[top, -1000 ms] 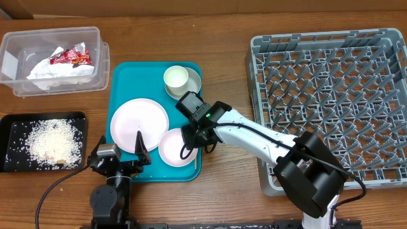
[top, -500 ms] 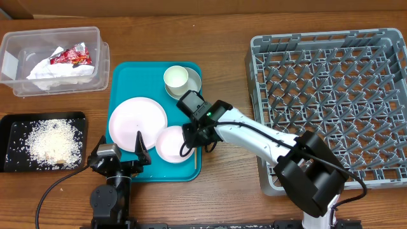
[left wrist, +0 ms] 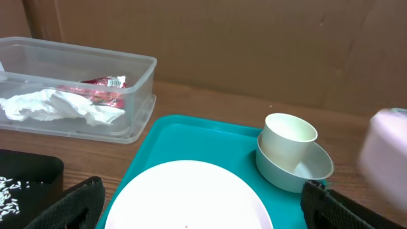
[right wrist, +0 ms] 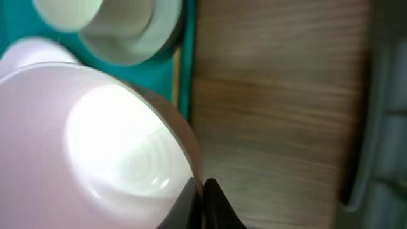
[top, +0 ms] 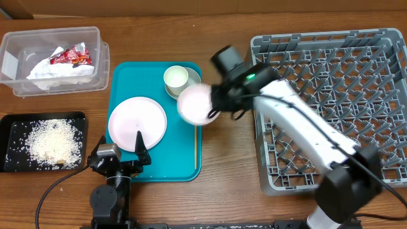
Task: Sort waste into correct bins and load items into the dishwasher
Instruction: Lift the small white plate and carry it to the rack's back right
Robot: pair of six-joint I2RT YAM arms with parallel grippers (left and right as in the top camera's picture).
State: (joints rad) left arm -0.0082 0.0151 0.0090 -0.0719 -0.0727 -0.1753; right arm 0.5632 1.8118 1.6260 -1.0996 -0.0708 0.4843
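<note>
The grey dish rack (top: 331,102) sits at the surface's right. The right arm (top: 299,121) stretches leftward across it, right gripper (top: 214,108) clamped on the small plate (top: 194,105), lifted and tilted over the teal tray's (top: 127,76) right edge. The left gripper (top: 122,149) is spread wide

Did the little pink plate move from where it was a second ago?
Yes. The little plate left the lower right part of the teal tray; the right gripper holds it lifted over the tray's right edge, nearer the grey rack.
</note>
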